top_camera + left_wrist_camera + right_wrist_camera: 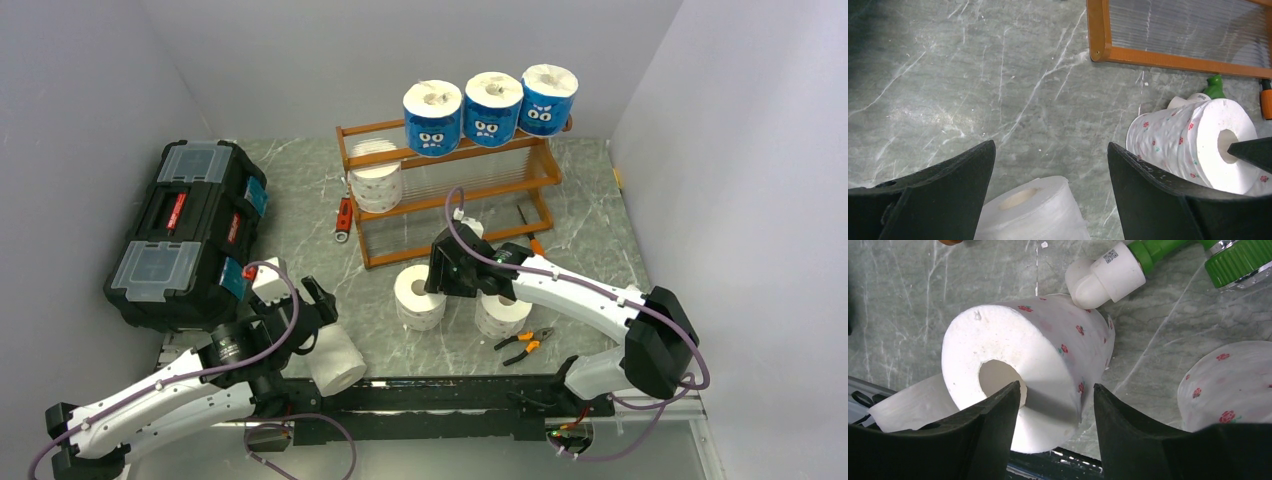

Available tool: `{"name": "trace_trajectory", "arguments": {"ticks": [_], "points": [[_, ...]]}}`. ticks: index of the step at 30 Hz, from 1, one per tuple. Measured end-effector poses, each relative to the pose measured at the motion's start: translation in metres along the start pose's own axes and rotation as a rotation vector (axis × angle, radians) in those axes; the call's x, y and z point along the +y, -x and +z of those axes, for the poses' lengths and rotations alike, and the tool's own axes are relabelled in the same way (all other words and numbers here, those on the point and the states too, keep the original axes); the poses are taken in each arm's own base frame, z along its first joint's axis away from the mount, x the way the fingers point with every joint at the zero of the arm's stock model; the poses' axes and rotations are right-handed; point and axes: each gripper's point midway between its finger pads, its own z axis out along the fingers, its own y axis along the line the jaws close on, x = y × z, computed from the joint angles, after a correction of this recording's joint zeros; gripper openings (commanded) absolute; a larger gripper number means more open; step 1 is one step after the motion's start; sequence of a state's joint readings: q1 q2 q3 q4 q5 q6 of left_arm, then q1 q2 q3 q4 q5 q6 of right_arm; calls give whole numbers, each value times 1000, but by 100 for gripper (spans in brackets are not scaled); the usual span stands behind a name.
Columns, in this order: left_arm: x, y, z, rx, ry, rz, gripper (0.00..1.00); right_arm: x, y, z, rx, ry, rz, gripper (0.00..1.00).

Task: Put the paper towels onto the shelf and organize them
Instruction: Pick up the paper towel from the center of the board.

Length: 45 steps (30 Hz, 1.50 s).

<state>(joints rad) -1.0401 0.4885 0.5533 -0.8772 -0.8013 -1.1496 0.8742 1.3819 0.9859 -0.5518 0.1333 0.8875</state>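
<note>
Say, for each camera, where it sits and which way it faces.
Top external: high behind the robot, looking down at the shelf and table; the left arm and right arm show.
Left wrist: on that wrist, facing down at a plain white roll; its two fingers show.
Right wrist: on that wrist, facing the floral roll; its fingers straddle the roll's wall.
Shared: both wrist views show that floral roll.

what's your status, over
Left gripper open at plain roll. Right gripper astride wall of floral roll, one finger in core. Tool beside that roll.
</note>
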Motion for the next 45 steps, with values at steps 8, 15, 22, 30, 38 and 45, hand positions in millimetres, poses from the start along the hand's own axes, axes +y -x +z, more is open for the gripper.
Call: {"name": "trace_trajectory", "arguments": {"ticks": [8, 15, 22, 30, 38, 45], "points": [[2, -3, 1, 5, 5, 6, 88, 0, 0, 0, 1, 0, 3, 53], [2, -3, 1, 6, 4, 6, 88, 2, -2, 0, 7, 4, -2, 40], [2, -3, 1, 6, 4, 5, 88, 4, -1, 0, 8, 5, -3, 35], [1, -2, 0, 4, 0, -15, 88, 12, 6, -15, 12, -2, 19, 18], [3, -2, -1, 2, -3, -28, 88, 40, 53, -67, -107, 30, 128, 12], [2, -1, -1, 2, -5, -39, 88, 36, 113, -116, -273, -20, 327, 0]]}}
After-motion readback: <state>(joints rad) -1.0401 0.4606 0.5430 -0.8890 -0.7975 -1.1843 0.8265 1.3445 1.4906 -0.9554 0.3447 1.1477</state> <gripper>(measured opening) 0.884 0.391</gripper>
